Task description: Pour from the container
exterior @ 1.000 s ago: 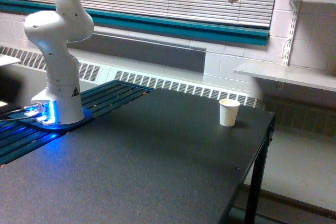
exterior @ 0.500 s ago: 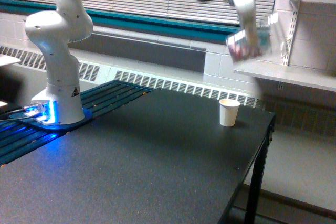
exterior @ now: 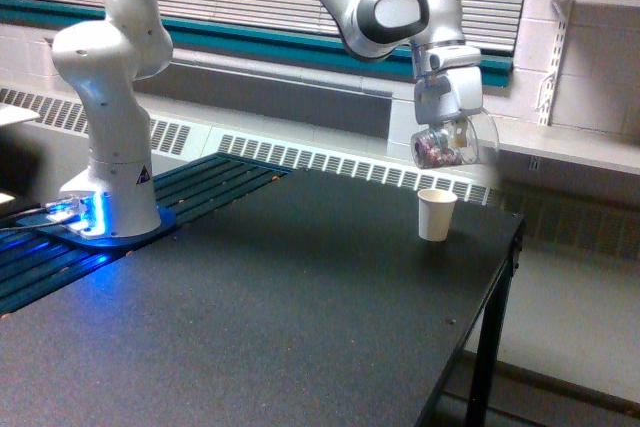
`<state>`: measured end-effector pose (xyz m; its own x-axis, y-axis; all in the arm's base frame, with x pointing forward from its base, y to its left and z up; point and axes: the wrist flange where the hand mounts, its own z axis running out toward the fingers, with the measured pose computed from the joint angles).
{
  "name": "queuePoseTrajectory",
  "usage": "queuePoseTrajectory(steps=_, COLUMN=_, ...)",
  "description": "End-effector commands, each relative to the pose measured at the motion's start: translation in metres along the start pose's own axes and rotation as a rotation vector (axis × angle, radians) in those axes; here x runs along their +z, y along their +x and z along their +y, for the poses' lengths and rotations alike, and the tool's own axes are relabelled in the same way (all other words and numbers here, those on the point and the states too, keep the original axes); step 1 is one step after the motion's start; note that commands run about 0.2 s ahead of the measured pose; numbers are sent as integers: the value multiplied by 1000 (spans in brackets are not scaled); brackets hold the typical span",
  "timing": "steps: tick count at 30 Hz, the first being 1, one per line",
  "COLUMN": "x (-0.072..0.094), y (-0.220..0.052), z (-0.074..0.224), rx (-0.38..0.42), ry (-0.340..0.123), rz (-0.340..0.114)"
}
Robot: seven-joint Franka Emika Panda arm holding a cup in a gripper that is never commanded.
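My gripper (exterior: 450, 132) hangs from the arm at the exterior view's upper right, shut on the container (exterior: 447, 147), a small clear rounded cup with reddish-brown and pale pieces showing through its wall. The cup is held roughly upright, a little above and slightly right of an opaque white paper cup (exterior: 436, 214). That paper cup stands upright on the black table (exterior: 280, 317) near its far right corner. A gap separates the two cups. The fingertips are partly hidden by the clear cup.
The arm's white base (exterior: 110, 197) stands at the left with a blue glow at its foot. The table's right edge (exterior: 500, 277) drops off just beyond the paper cup. A shelf (exterior: 560, 147) and a radiator grille (exterior: 340, 162) line the wall behind.
The gripper with the clear cup has come down fast from the top of the view and shifted slightly left, ending just above the white paper cup. The paper cup has not moved.
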<state>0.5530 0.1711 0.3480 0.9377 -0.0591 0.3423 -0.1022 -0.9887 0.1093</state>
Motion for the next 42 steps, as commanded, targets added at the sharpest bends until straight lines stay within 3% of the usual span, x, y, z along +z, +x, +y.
queuePoseTrajectory(steps=1, x=-41, y=-17, z=-55, rx=-58, ry=66, rz=75)
queuePoseTrajectory(steps=13, x=-44, y=-63, z=-91, rx=-148, ry=95, rz=84)
queuePoseTrajectory(steps=26, x=-18, y=-112, z=-90, rx=-212, ry=65, rz=39)
queuePoseTrajectory(steps=42, x=3, y=-132, z=-89, rx=-275, ry=34, rz=5)
